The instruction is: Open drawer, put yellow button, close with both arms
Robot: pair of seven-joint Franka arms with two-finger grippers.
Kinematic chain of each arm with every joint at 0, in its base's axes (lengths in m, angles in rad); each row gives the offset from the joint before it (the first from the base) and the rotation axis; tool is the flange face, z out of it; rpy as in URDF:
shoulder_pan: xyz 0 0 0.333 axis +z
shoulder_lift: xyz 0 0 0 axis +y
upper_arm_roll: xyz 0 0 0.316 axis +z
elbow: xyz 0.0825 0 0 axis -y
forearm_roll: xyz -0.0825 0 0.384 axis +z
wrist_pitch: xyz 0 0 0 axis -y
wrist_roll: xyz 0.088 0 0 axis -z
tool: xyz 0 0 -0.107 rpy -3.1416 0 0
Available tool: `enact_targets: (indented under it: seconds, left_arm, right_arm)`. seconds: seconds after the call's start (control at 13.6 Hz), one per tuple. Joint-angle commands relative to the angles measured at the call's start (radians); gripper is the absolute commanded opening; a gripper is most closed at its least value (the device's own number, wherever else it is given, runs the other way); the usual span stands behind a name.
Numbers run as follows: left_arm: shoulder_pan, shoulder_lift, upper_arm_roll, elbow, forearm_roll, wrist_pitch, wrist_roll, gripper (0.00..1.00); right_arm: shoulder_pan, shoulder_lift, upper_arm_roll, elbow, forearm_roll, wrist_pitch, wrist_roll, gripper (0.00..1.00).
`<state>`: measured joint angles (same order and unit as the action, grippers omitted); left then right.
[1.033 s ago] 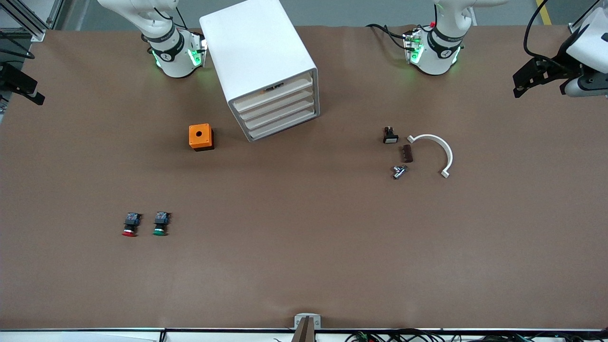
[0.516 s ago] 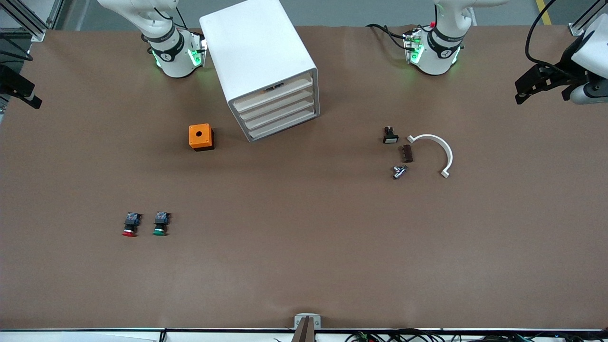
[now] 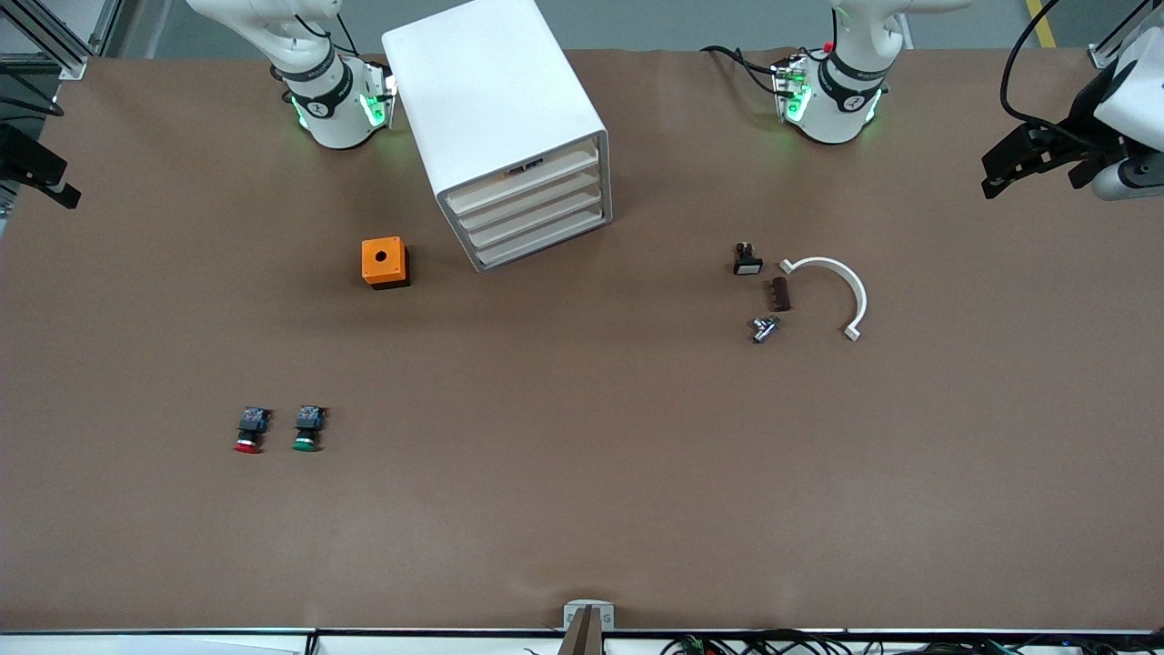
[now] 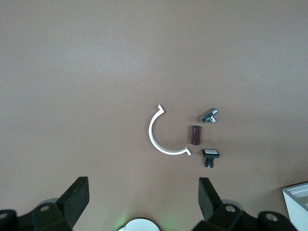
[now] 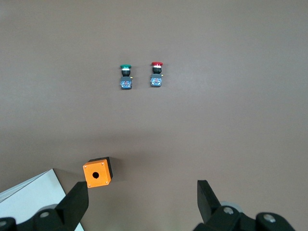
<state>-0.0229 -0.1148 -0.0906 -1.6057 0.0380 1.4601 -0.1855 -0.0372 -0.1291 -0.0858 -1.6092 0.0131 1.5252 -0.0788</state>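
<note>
Judging by the shut drawer (image 3: 526,176) near the table's robot-side edge and no yellow button visible outside, the task seems finished: left gripper (image 3: 1000,173) and right gripper (image 5: 139,197) wait wide, empty.

The yellow button shows in no view, and whether it lies inside the drawer (image 3: 523,173) cannot be told, since only the cream fronts show and the trays' insides are hidden. A small dark mark sits at that top front, too small to name. The right gripper (image 3: 36,168) is cut by the front view's edge at the right arm's end of the tabletop (image 3: 582,509); only a dark part shows. Both arms' upper links run off the top edge. In the left wrist view the cabinet (image 4: 297,202) is cut to one corner. The small metal piece (image 3: 764,328) near the white arc (image 3: 841,282) is too small to identify
</note>
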Motion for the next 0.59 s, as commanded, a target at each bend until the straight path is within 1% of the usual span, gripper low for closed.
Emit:
enact_targets:
  seconds: [0.0, 0.52]
  left_arm:
    - [0.0, 0.006, -0.004, 0.021, -0.013, -0.024, -0.014, 1.0]
    - [0.0, 0.006, -0.004, 0.021, -0.013, -0.033, -0.017, 1.0]
  right_arm:
    - [-0.01, -0.027, 0.006, -0.028, 0.001, 0.001, -0.012, 1.0]
    - [-0.01, -0.027, 0.006, -0.029, 0.001, -0.002, -0.012, 1.0]
